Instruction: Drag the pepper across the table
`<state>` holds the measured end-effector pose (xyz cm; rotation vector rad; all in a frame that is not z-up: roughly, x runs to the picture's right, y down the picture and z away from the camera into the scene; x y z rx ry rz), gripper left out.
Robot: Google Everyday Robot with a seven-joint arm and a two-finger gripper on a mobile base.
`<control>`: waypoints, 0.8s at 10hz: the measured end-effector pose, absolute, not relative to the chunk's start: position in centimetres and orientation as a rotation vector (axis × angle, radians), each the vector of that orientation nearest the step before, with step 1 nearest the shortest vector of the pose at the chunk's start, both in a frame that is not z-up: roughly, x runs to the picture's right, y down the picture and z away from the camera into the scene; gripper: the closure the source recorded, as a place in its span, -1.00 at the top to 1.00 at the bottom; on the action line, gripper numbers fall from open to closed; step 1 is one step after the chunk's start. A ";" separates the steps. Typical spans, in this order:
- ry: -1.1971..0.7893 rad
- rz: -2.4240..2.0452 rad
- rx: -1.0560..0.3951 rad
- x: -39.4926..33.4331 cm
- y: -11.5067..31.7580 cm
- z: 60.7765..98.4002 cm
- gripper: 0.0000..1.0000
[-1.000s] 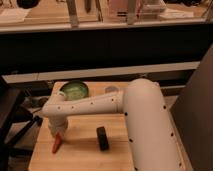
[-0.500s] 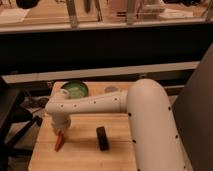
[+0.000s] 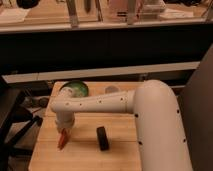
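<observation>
The red-orange pepper (image 3: 61,140) lies on the light wooden table (image 3: 85,157) near its front left. My gripper (image 3: 65,131) hangs from the white arm, points down and sits right over the pepper's upper end, hiding that end. The pepper's tip points toward the front left. The gripper holds the pepper.
A black rectangular bar (image 3: 102,138) lies just right of the pepper. A green bowl (image 3: 75,89) stands at the table's back left, with a small grey disc (image 3: 112,90) beside it. The table's left edge is close to the pepper. Dark shelving stands behind the table.
The gripper and the pepper have shifted a little to the right together, toward the black bar. The bar and bowl have not moved.
</observation>
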<state>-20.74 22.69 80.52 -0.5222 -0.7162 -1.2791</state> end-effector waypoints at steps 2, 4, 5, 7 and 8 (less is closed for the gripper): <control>-0.717 -1.267 -0.517 -19.5 22.4 80.6 -0.93; -0.715 -1.255 -0.517 -18.7 22.1 80.6 -0.93; -0.718 -1.249 -0.515 -18.7 22.0 80.6 -0.93; -0.716 -1.220 -0.508 -16.7 21.4 80.8 -0.93; -0.715 -1.207 -0.506 -15.6 21.2 80.8 -0.93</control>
